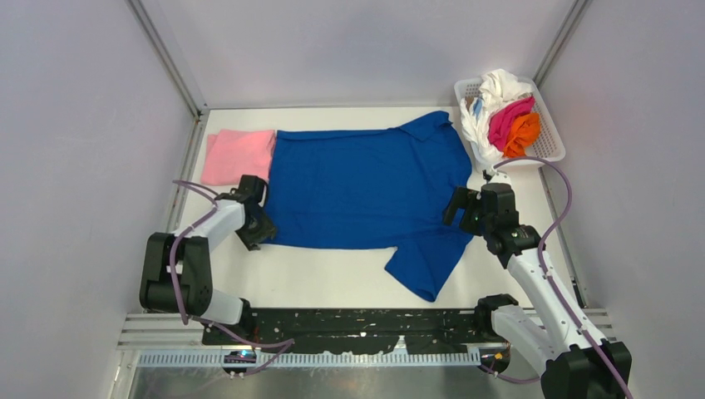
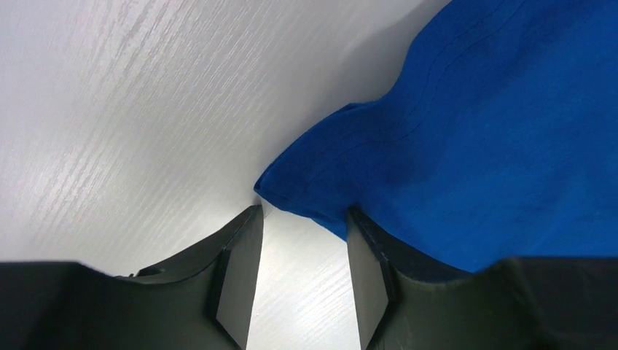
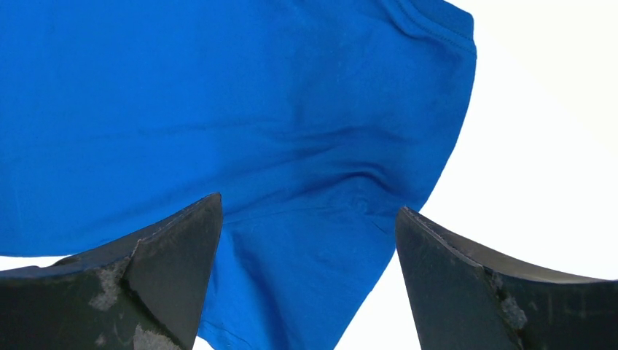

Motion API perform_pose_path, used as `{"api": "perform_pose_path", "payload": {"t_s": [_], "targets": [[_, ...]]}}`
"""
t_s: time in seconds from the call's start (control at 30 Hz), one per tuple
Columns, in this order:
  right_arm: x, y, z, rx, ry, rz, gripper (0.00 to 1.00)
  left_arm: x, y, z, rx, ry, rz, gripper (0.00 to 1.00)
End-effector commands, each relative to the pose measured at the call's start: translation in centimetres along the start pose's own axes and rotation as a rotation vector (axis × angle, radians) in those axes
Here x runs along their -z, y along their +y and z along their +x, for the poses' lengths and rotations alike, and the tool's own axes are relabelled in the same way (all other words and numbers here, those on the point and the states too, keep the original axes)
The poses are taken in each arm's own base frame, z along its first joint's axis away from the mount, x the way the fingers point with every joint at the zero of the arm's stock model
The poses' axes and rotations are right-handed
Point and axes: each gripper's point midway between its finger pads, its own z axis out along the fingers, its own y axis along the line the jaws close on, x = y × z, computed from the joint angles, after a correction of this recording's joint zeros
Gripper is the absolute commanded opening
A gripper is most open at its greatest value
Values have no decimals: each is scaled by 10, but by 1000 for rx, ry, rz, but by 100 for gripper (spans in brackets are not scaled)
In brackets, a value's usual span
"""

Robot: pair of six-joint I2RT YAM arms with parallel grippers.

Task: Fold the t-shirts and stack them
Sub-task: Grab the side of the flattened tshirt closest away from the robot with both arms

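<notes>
A royal blue t-shirt [image 1: 366, 179] lies spread flat on the white table, plain side up, with one sleeve pointing to the near right. A folded light pink t-shirt [image 1: 237, 155] lies at its far left. My left gripper [image 1: 253, 226] is open at the blue shirt's near-left corner. In the left wrist view that corner [image 2: 328, 189] lies at the tips of my left gripper [image 2: 302, 219], and bare table shows between the pads. My right gripper [image 1: 460, 208] is wide open over the shirt's right side. In the right wrist view my right gripper [image 3: 310, 215] hovers above the blue sleeve [image 3: 313, 240].
A white mesh basket [image 1: 550, 148] stands at the back right, holding white [image 1: 503, 83], magenta [image 1: 509, 120] and orange [image 1: 524, 133] shirts. Pale walls close in the table on the left, back and right. A black rail [image 1: 357, 324] runs along the near edge.
</notes>
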Motion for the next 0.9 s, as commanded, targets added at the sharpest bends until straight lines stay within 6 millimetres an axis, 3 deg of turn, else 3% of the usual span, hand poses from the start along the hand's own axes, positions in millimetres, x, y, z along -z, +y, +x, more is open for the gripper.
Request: {"api": "perform_pose_path", "payload": {"t_s": [0.0, 0.13, 0.37, 0.6, 0.73, 0.87], "targets": [[2, 0, -14, 6, -59, 4, 95, 1, -17, -18, -4, -34, 39, 45], [4, -1, -16, 6, -64, 13, 95, 1, -24, -25, -10, -40, 51, 33], [5, -4, -18, 7, -71, 31, 95, 0, -30, -33, -25, -58, 56, 0], [7, -3, -18, 19, -69, 23, 95, 3, -37, -29, -48, -60, 129, 0], [16, 12, -15, 65, -44, -19, 95, 13, -19, -19, -33, -95, 128, 0], [31, 43, 5, 203, 3, -65, 96, 16, 1, -1, -18, -108, 137, 0]]}}
